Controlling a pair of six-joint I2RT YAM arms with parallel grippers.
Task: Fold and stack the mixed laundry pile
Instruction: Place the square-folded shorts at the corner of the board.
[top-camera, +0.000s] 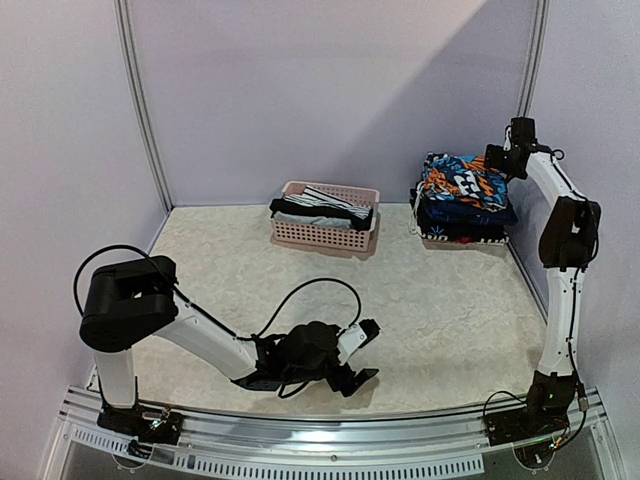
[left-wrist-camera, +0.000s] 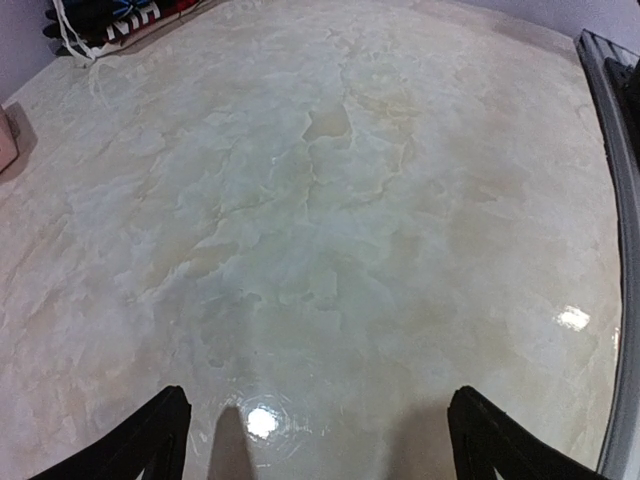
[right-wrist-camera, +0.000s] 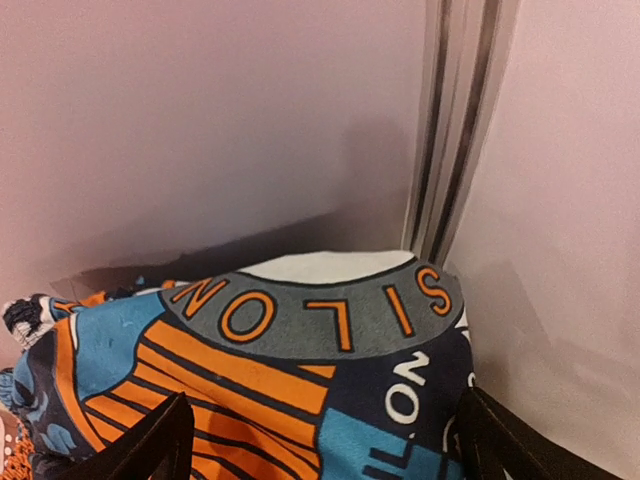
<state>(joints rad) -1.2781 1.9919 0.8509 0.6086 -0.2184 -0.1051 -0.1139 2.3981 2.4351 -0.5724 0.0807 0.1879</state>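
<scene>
— Laundry pile (top-camera: 460, 208), where does it sit?

— Most of it is folded and stacked in the far right corner of the table (top-camera: 430, 300), close against the wall. The orange-blue patterned garment (top-camera: 462, 182) lies on top. Some black-and-white striped pieces (top-camera: 322, 205) lie in the pink basket (top-camera: 320, 236) at the far middle of the table, well apart from the stack.

— And your right tool?

— My right tool (right-wrist-camera: 322, 393) hangs over the patterned garment, up by the corner post (right-wrist-camera: 455, 120). Its fingers (right-wrist-camera: 150, 450) are spread wide, one to each side of the cloth, pinching nothing. I cannot tell whether the tips touch the fabric. From my wrist I see a grey band with orange letters running across the top fold.

— The left one?

— My left tool (left-wrist-camera: 318, 390) is low over the near part of the table, well apart from both basket and stack. Its fingers are spread wide too, with only bare table between them.
</scene>
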